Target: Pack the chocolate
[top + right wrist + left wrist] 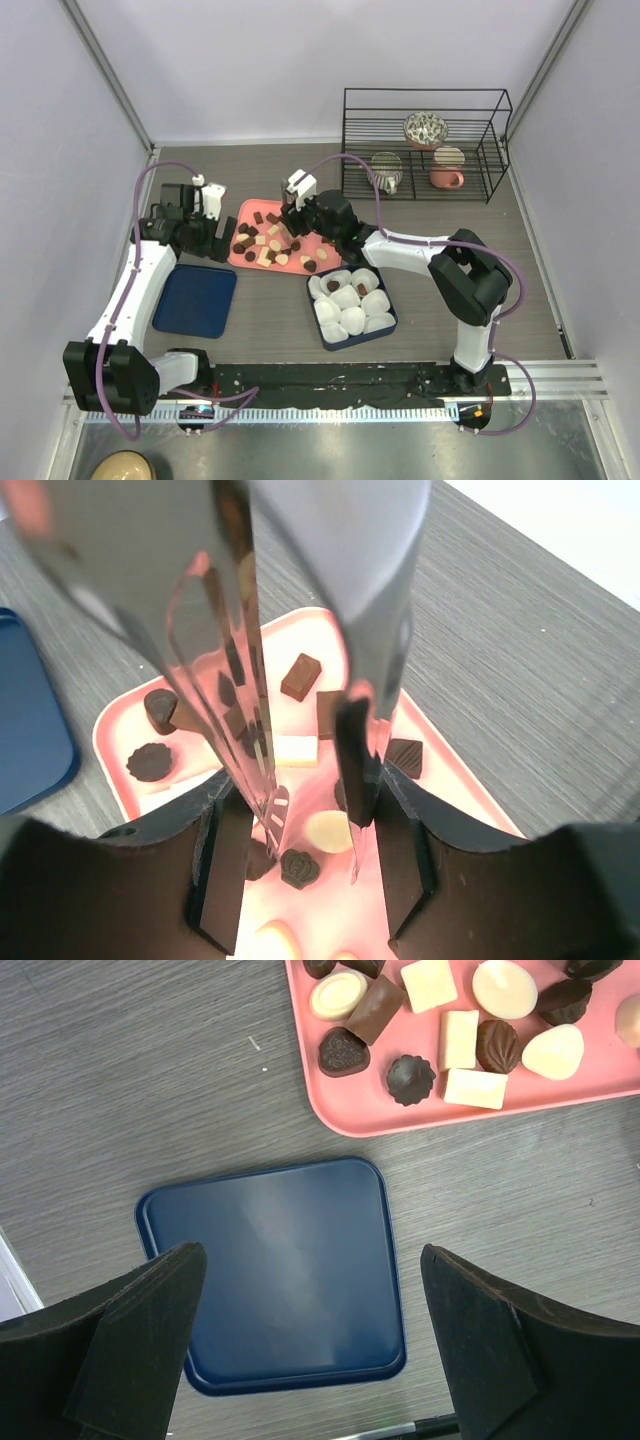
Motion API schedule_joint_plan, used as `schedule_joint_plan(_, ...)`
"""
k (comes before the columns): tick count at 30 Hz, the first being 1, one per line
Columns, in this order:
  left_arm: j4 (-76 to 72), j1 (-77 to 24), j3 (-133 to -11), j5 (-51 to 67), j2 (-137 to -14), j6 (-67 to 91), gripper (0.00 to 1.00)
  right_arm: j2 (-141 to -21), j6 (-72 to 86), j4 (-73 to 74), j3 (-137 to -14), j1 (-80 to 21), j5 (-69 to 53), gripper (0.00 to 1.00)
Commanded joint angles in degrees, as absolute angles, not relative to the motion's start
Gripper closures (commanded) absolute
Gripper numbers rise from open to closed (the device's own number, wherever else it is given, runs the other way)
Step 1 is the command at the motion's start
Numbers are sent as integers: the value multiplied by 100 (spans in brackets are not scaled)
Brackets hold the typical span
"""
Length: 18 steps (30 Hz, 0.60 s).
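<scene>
Several chocolate pieces, dark, mid-brown and cream [265, 245], lie on a pink tray [247, 212]. They also show in the left wrist view [470, 1045]. My right gripper [296, 225] is shut on shiny metal tongs [235, 680] and hovers over the tray [120, 730]. The tong tips stand apart above a cream piece [330, 830] and a dark crown-shaped piece [300, 868]. My left gripper [310, 1345] is open and empty above a blue lid [280, 1270], left of the tray. A blue box [392, 318] holds white paper cups; two cups hold dark pieces [333, 285].
A black wire rack [425, 145] with a bowl and mugs stands at the back right. The blue lid [195, 298] lies left of the box. Grey walls close in on both sides.
</scene>
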<state>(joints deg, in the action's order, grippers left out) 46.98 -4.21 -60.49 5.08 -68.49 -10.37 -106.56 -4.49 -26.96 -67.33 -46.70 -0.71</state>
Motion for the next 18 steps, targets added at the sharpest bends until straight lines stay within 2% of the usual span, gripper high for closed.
schedule_joint_plan(1,4605,-404,-5986,448,-6697,-1143,6,-10661,-571,-3076,-7092,-4632,202,47)
schedule_joint_plan(11,4562,-396,-5933,404,-6671,-1186,6,-10758,-519,-2962,-7146,-4562,246,55)
schedule_joint_plan(18,4570,-404,-5924,404,-6645,-1187,6,-10731,-440,-2927,-7005,-4553,246,55)
